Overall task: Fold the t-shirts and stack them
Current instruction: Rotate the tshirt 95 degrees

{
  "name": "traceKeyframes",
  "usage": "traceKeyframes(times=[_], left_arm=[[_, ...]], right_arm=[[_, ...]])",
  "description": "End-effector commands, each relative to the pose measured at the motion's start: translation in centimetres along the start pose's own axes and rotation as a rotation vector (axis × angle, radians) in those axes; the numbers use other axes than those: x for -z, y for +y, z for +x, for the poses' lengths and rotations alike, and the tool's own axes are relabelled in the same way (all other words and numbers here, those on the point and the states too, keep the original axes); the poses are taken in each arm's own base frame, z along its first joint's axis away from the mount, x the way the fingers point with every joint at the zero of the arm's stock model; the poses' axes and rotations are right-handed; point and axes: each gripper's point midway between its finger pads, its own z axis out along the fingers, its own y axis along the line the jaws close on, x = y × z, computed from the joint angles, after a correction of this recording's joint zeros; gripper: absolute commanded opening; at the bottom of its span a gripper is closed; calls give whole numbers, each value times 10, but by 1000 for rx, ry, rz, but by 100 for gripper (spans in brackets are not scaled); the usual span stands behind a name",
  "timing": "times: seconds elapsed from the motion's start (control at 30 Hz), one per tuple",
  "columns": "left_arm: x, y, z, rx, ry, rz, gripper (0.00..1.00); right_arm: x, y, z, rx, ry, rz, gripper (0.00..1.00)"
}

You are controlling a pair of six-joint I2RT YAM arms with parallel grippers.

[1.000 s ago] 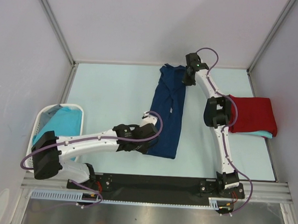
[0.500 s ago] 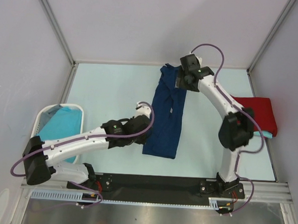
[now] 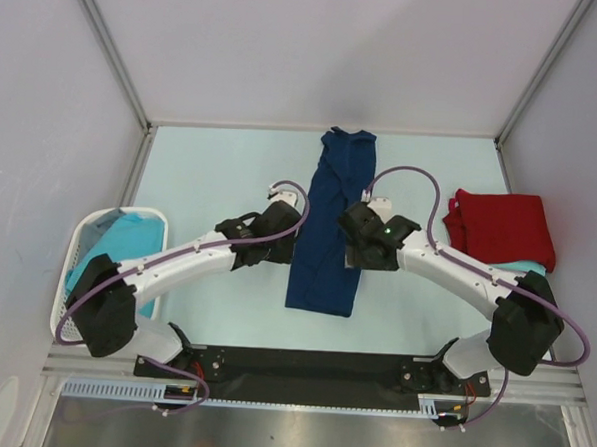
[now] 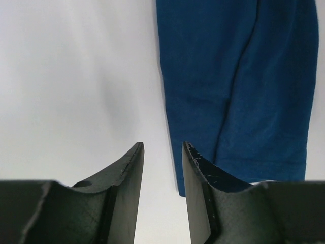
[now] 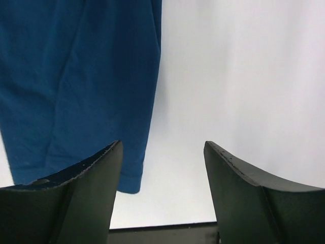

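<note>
Navy t-shirt [image 3: 330, 230], folded lengthwise, runs nearward from the far edge of the worktop [image 3: 211, 169]. The left end effector [image 4: 162, 146] and right end effector [image 5: 162, 144] flank it, both apart, apparently empty.

Right gripper [image 5: 162, 143]: swings from the navy shirt's [image 3: 328, 225] top edge down to frame centre, jaws now apart.
Left gripper [image 4: 162, 145]: shifts up beside the shirt's left edge.
Red shirt [image 3: 504, 226]: no longer covered by the arm.
</note>
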Motion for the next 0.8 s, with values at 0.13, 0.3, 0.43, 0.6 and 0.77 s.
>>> traceKeyframes(times=[0.13, 0.3, 0.43, 0.6, 0.77], left_arm=[[-19, -15, 9, -20, 47, 74, 41], [-25, -18, 23, -32, 102, 93, 41], [-27, -19, 36, -39, 155, 103, 40], [-27, -17, 45, -36, 181, 104, 40], [-23, -22, 30, -44, 142, 116, 39]], right_arm=[[13, 14, 22, -62, -31, 0, 70], [-1, 25, 49, -35, 18, 9, 70], [-10, 34, 64, -14, 54, 0, 70], [-16, 36, 69, 4, 53, 20, 70], [-7, 38, 25, -19, -28, 5, 69]])
